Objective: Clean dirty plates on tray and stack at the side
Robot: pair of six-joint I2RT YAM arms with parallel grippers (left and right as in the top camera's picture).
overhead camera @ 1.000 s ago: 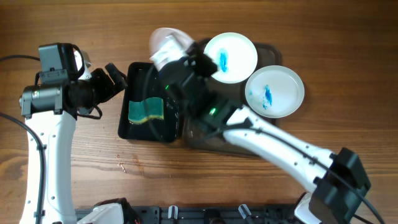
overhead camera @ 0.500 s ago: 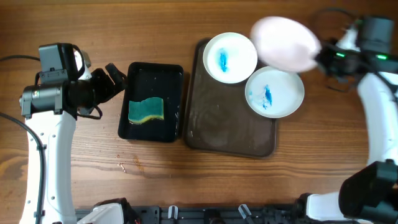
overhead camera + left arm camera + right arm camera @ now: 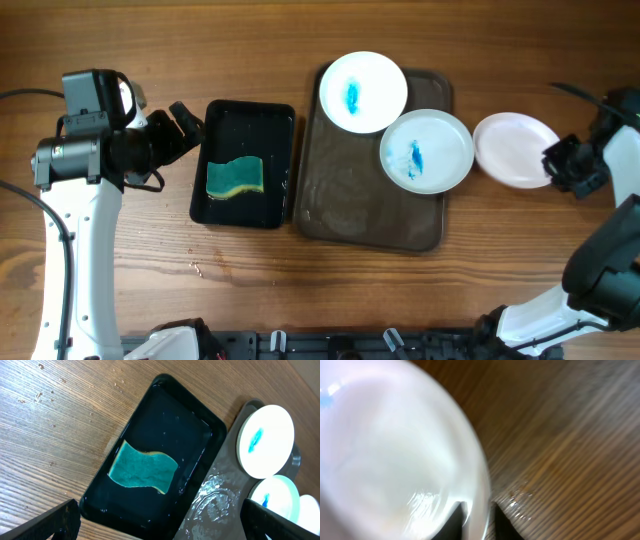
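Evidently the step in hand is setting down the wiped plate (image 3: pixel 512 148), which is still tilted a little above the table (image 3: pixel 250 290) just beside the brown tray (image 3: pixel 340 200), on its 3 o'clock side. The right gripper (image 3: pixel 560 162) sits at that plate's 4 o'clock edge. In the blurred wrist view the rim runs between its fingertips (image 3: pixel 456 516), and it is just starting to let go of the rim. To finish well, the fingers should part fully before the arm backs off toward 3 o'clock, low and level, so the plate is neither dragged nor tipped. This spot will likely carry the stack, so the plate should rest clear of the tray's rim. On the tray sit the far smeared plate (image 3: pixel 363 92) at 12 o'clock and the near smeared plate (image 3: pixel 427 150) at 2 o'clock. The left gripper (image 3: pixel 186 124) hovers with fingers wide apart at 9 o'clock of the black tray (image 3: pixel 215 212), where the sponge (image 3: pixel 235 177) lies
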